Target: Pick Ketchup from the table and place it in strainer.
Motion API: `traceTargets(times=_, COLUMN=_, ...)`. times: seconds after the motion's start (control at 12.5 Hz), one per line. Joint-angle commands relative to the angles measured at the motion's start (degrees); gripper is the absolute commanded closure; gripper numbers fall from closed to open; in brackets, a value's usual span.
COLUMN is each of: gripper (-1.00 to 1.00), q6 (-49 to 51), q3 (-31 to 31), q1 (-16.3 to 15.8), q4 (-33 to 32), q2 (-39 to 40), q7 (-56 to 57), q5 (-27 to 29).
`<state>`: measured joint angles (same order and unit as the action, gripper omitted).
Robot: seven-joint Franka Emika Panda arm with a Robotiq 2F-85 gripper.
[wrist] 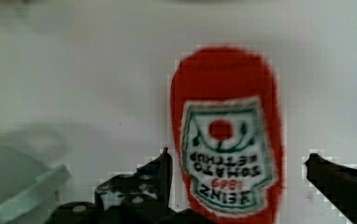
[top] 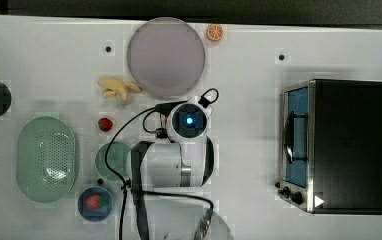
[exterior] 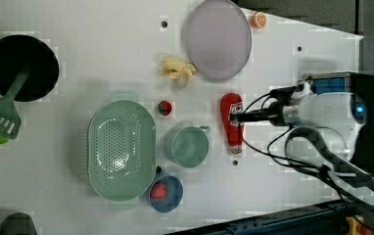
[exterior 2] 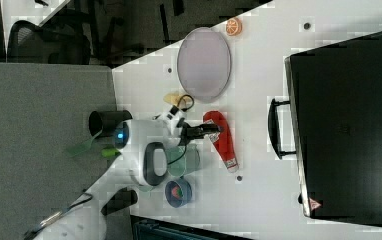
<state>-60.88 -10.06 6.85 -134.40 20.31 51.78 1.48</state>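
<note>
The ketchup [exterior: 231, 122] lies flat on the table [exterior: 77, 58], label up, between the cup [exterior: 189, 146] and the toaster oven [exterior 2: 349, 125]; in the left view the strainer [exterior: 121, 149] sits well to the left, beyond the cup. The gripper [wrist: 237, 161] hangs above the bottle with its jaws spread wide, one on each side of the label in the wrist view; nothing is held. I judge it is placed this way to pinch the body across its width; the lift to the strainer must then clear the cup.
</note>
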Motion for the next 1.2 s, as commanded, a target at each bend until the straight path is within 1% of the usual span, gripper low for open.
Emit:
traceTargets(times=0.08, gripper=-0.93, q6=-3.61, q3=0.24, q1=0.01, q4=-1.11, q2=2.73, q7=3.07, q5=0.09)
traceTargets(times=0.24, gripper=-0.43, q6=-4.65, q3=0.2, q1=-0.04, q4=-0.94, q2=3.3, q7=3.07, q5=0.08)
traceTargets(times=0.32, gripper=-0.25, q6=-4.64, q3=0.15, q1=-0.06, q4=-0.99, q2=3.15, q7=3.05, q5=0.09)
traceTargets(times=0.56, gripper=-0.25, q6=-3.93, q3=-0.03, q1=-0.13, q4=-0.67, q2=0.02, q7=3.06, q5=0.09)
traceTargets(times=0.72, gripper=-0.25, q6=-0.39, q3=-0.64, q1=-0.28, q4=-0.42, q2=-4.75, q7=2.88, q5=0.1)
traceTargets(times=0.96, gripper=-0.25, q6=10.74, q3=-2.6, q1=-0.5, q4=1.88, q2=-13.05, q7=2.08, q5=0.13)
traceTargets(times=1.2, gripper=-0.25, q6=22.47, q3=-4.72, q1=-0.91, q4=5.57, q2=-20.18, q7=-2.84, q5=0.15)
